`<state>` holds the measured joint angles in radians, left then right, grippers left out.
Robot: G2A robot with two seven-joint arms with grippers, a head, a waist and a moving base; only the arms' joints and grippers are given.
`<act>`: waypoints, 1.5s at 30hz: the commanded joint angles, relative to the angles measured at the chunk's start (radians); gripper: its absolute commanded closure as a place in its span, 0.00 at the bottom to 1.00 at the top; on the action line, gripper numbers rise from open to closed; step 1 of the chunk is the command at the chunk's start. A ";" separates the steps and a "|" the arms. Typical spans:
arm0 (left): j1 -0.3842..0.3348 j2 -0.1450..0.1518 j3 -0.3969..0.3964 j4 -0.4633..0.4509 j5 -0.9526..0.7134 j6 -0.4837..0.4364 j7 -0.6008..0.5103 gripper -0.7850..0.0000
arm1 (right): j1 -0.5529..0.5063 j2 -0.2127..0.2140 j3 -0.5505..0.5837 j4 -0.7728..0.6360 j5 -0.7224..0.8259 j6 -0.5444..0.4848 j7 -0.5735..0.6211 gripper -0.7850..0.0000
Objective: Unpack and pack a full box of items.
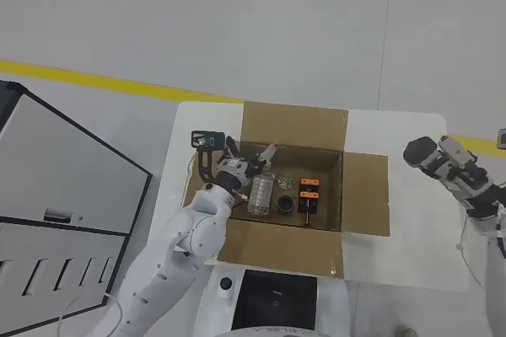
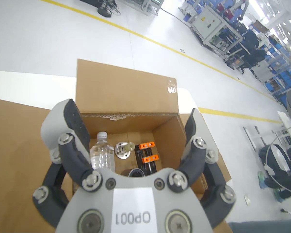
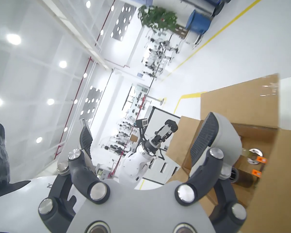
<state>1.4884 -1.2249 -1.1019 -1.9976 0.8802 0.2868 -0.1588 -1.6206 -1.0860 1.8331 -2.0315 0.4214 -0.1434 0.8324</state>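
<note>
Okay, water bottle (image 2: 102, 155) first. It lies on its side on the floor of the cardboard box (image 1: 293, 125), along the wall nearest the left arm, with its cap towards the far flap. Just beside it sit a metal flange (image 2: 122, 150) with a stub shaft and a black cylinder (image 2: 136, 172). Next comes a black clamp with orange blocks (image 2: 146, 157), near the opposite wall. All four flaps are folded out flat and the box sits mid-table (image 1: 405, 261).

The left gripper (image 1: 251, 156) hovers over the box rim above the bottle, jaws spread wide and holding nothing. I'd judge the step in hand to be the first unpack pick, with the bottle as the likely target.

- Drop straight down and keep the near finger clear of the box wall; the gap there looks tight.
- Line the pads up across the bottle's body, not the cap end. The clear plastic is likely slick and may squash, so close gently.
- Watch the far finger: it could nudge the flange.
- Lift vertically until the bottle clears the rim, then swing it out to bare table.

The right gripper (image 1: 434, 152) is well apart, over the table's right side, its jaws also wide and empty. It is moving.
</note>
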 commanded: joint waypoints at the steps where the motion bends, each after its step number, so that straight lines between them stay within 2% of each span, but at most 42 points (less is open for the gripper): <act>1: 0.043 0.003 -0.047 -0.043 -0.006 0.024 0.051 0.00 | 0.086 -0.001 -0.118 0.012 -0.032 0.099 -0.019 0.00; 5: 0.175 0.007 -0.166 -0.137 -0.036 0.081 0.181 0.00 | 0.212 -0.010 -0.358 0.074 -0.118 0.243 -0.019 0.00; 8: 0.288 0.008 -0.250 -0.201 -0.090 0.085 0.273 0.00 | 0.269 -0.017 -0.485 0.135 -0.244 0.275 -0.036 0.00; 10: 0.347 0.010 -0.281 -0.226 -0.117 0.046 0.300 0.00 | 0.274 -0.018 -0.504 0.141 -0.268 0.270 -0.042 0.00; 20: 0.347 0.010 -0.281 -0.226 -0.117 0.046 0.300 0.00 | 0.273 -0.018 -0.506 0.141 -0.265 0.270 -0.041 0.00; 22: 0.347 0.010 -0.281 -0.226 -0.117 0.046 0.300 0.00 | 0.273 -0.016 -0.515 0.135 -0.252 0.277 0.005 0.00; 25: 0.347 0.010 -0.281 -0.226 -0.117 0.046 0.300 0.00 | 0.316 -0.011 -0.526 0.118 -0.280 0.367 0.078 0.00; 29: 0.347 0.010 -0.281 -0.226 -0.117 0.046 0.300 0.00 | 0.434 -0.012 -0.595 0.134 -0.360 0.524 0.136 0.00; 32: 0.347 0.010 -0.281 -0.226 -0.117 0.046 0.300 0.00 | 0.548 -0.023 -0.696 0.202 -0.433 0.669 0.161 0.00; 35: 0.347 0.010 -0.281 -0.226 -0.117 0.046 0.300 0.00 | 0.650 -0.042 -0.822 0.267 -0.506 0.773 0.150 0.00; 38: 0.347 0.010 -0.281 -0.226 -0.117 0.046 0.300 0.00 | 0.713 -0.073 -0.934 0.323 -0.480 0.788 0.126 0.00; 45: 0.347 0.010 -0.281 -0.226 -0.117 0.046 0.300 0.00 | 0.713 -0.073 -0.934 0.323 -0.480 0.788 0.126 0.00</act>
<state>1.8354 -1.2151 -1.3831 -2.2233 0.7627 0.3330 0.1411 -0.9082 -1.1587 0.9003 -1.7088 -0.0589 0.6442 0.9583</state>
